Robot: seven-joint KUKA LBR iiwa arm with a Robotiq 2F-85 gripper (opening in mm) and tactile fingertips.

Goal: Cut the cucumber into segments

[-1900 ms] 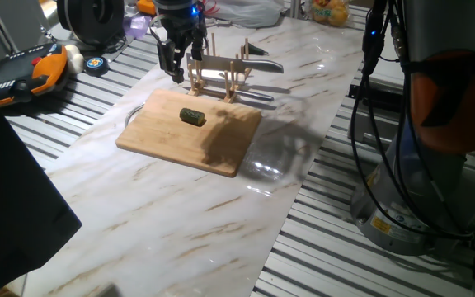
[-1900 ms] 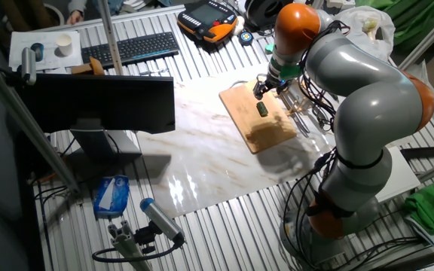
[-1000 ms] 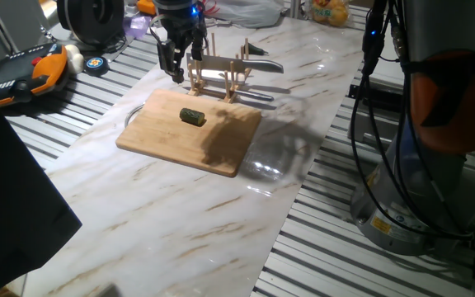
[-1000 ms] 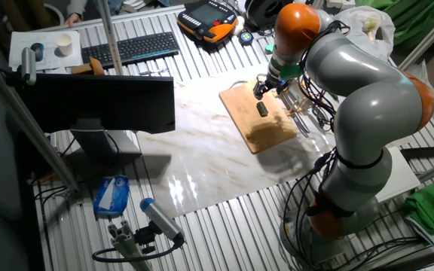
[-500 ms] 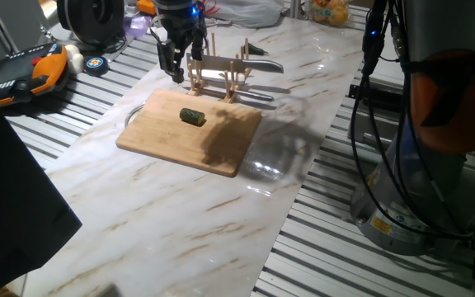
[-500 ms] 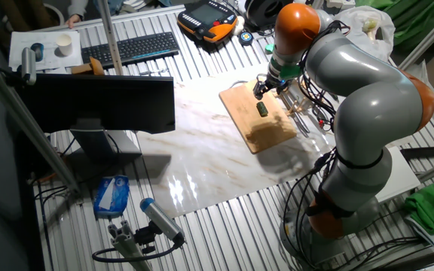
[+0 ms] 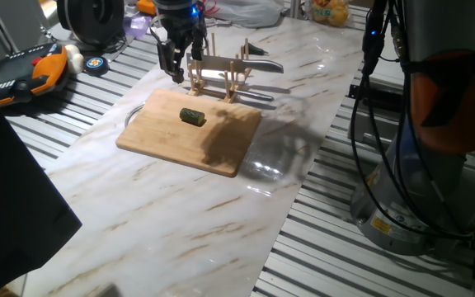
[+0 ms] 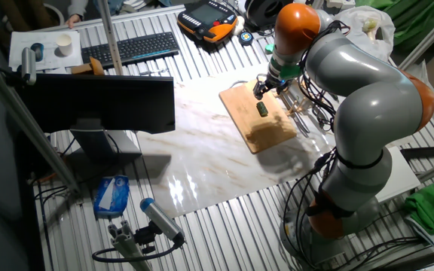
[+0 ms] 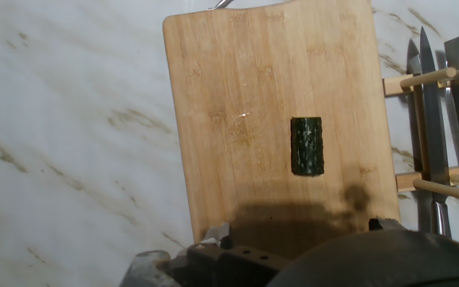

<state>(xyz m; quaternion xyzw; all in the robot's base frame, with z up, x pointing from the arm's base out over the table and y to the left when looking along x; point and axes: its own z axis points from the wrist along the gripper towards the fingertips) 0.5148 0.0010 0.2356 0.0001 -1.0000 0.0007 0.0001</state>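
While the cucumber (image 7: 192,116) lies whole at mid-frame on the board (image 7: 171,136), no cut has been made; no segments are visible. Knives (image 7: 221,63) rest in the rack (image 7: 213,81) just above the board, untouched. The hand (image 7: 176,66) hangs by the rack's left end holding nothing; its fingers are wide apart. Judgement: task not begun; fetching a knife and all cutting remain.

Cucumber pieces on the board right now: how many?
1. A single uncut cucumber lies on the board, toward the side nearest the knife rack. No cut segments show in any view; nothing on the board hides others.
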